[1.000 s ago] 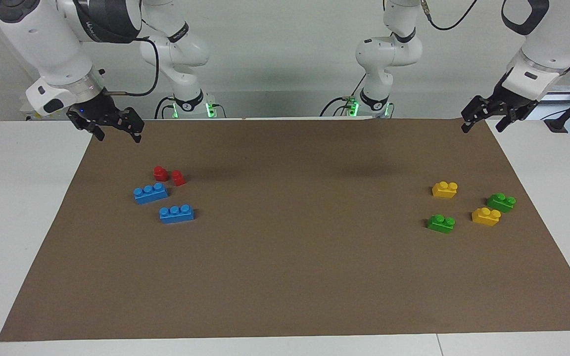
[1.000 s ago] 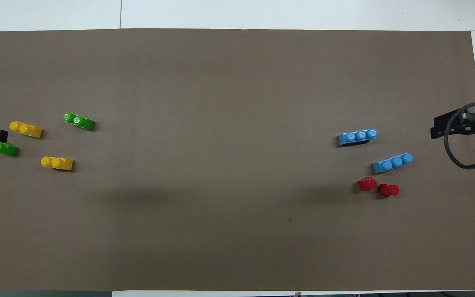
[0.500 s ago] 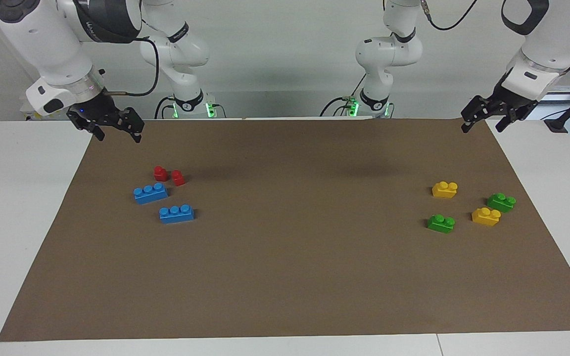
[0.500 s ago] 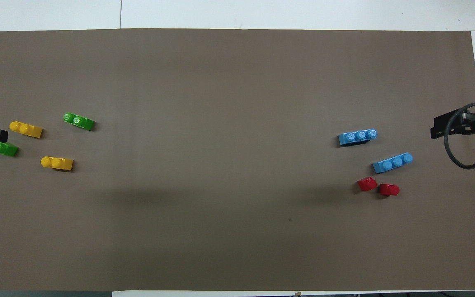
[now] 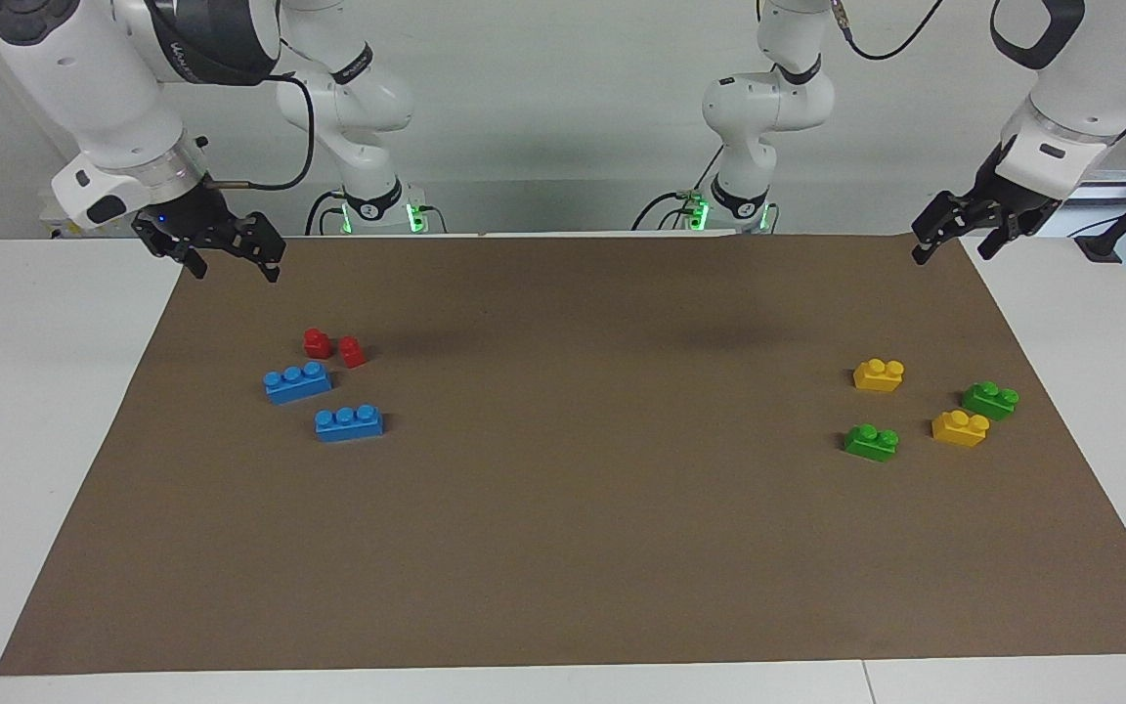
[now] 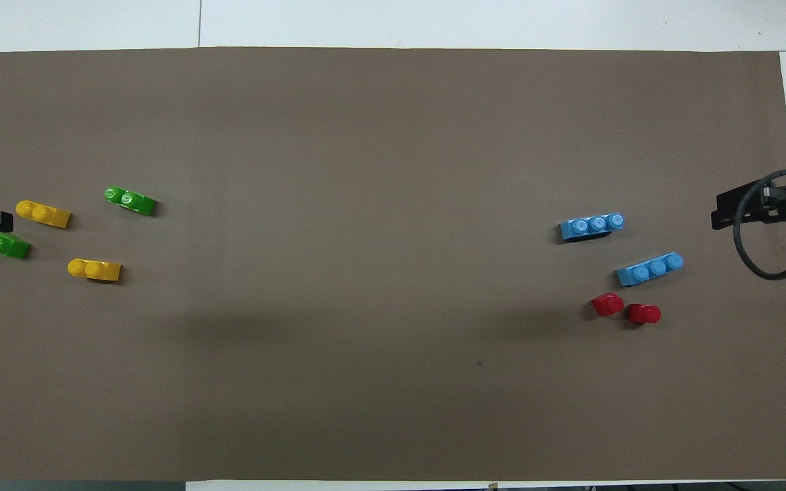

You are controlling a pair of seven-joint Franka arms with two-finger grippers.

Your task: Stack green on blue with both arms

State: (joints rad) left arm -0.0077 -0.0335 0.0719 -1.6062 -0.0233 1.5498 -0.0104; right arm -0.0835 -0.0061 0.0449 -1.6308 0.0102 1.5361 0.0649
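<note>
Both end effectors, left (image 5: 949,240) and right (image 5: 228,256), are hanging open and empty; reaching for green (image 5: 871,442), the left risks grabbing yellow (image 5: 960,428) beside it.

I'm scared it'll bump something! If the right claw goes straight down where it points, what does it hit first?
Probably just the brown mat. The right claw hangs open over the mat's corner; the red pieces sit off to the side.

Probably a robotics lab, four white arms (image 5: 94,88) bolted behind white table (image 5: 45,391), brown mat (image 5: 563,538), bare wall
</note>
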